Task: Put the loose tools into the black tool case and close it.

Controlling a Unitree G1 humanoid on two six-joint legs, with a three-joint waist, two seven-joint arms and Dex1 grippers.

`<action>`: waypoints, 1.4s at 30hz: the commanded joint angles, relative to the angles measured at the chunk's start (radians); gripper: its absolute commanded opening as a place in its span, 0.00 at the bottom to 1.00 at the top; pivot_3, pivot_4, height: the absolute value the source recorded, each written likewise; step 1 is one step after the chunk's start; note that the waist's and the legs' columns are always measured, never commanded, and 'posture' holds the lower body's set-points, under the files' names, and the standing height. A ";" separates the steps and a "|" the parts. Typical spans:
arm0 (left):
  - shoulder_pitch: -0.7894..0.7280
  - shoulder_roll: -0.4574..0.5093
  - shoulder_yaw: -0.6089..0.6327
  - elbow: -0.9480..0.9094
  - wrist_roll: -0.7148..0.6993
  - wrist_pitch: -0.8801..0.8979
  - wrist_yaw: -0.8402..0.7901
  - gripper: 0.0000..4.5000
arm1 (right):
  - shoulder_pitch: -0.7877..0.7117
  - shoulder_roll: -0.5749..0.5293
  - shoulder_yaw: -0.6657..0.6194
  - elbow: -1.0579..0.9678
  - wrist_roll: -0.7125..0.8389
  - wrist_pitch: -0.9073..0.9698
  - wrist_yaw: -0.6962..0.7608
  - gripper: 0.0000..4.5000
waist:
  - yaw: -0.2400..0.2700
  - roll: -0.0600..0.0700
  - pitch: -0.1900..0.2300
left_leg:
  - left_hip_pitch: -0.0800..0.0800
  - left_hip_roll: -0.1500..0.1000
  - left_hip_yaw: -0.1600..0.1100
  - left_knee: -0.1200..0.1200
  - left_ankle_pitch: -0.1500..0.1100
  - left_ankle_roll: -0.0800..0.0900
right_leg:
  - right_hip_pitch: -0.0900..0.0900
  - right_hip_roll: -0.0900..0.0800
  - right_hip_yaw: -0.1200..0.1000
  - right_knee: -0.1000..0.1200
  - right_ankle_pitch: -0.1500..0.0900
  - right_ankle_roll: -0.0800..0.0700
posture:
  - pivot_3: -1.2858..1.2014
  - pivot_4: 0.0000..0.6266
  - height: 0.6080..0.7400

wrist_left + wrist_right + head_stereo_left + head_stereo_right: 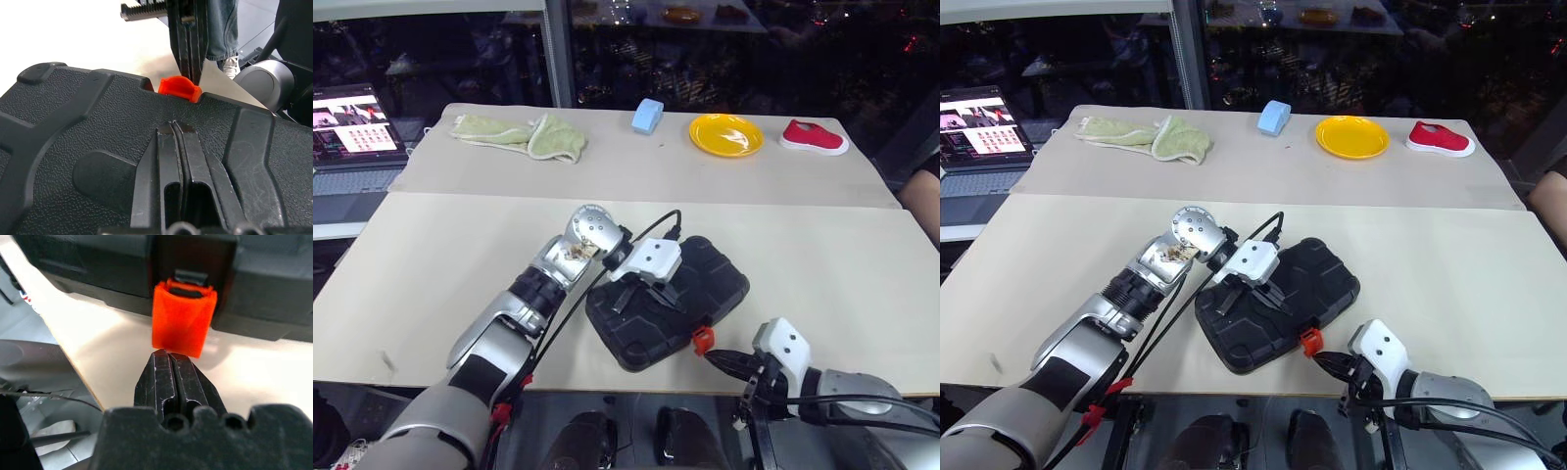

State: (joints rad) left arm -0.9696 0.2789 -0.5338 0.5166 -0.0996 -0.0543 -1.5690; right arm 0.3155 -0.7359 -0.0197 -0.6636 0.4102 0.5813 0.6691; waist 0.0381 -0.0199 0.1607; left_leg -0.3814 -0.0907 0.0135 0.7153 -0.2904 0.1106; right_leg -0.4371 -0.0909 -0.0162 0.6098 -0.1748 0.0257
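1. Right gripper (171,355) sits at the table's (822,255) near edge, fingers pressed together, tips touching the orange latch (183,318).
2. Left gripper (180,128), fingers together too, rests on the closed black tool case (705,284) by that edge.
3. Closing step, I think: next push the latch shut.

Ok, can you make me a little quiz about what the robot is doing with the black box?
1. True or false: the black tool case has its lid down.
2. What colour is the latch that the right gripper points at?
3. Where do the left gripper fingers rest? A) on the case lid B) on the yellow plate C) on the red shoe

Key: 1 true. 2 orange. 3 A.
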 commanded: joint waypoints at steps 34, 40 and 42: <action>0.033 -0.034 -0.022 0.053 0.110 -0.068 0.044 0.02 | -0.210 0.146 -0.065 -0.123 0.187 0.202 -0.073 0.00 | -0.027 0.000 0.000 | -0.003 0.000 0.000 -0.001 0.001 -0.001 | -0.002 0.000 0.000 0.001 0.002 -0.003 | 0.52 0.24 0.94; 0.032 -0.040 -0.019 0.058 0.109 -0.068 0.047 0.02 | -0.239 0.128 -0.076 -0.124 0.197 0.228 -0.077 0.00 | -0.028 0.000 0.000 | -0.004 0.000 0.000 -0.001 0.000 -0.001 | -0.003 0.001 0.000 0.001 0.002 -0.004 | 0.52 0.24 0.94; 0.030 -0.043 -0.017 0.064 0.111 -0.071 0.048 0.02 | -0.254 0.120 -0.075 -0.118 0.197 0.234 -0.077 0.00 | -0.028 0.000 0.000 | -0.003 0.000 0.000 -0.001 0.001 -0.001 | -0.002 0.001 0.000 0.001 0.002 -0.003 | 0.52 0.24 0.94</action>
State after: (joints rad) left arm -0.9684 0.2468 -0.4939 0.5515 -0.0424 -0.1291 -1.5103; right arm 0.1271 -0.6273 -0.0532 -0.6908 0.5634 0.8597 0.5891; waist 0.0097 -0.0199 0.1609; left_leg -0.3847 -0.0905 0.0135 0.7143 -0.2898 0.1094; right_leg -0.4394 -0.0904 -0.0161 0.6106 -0.1741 0.0246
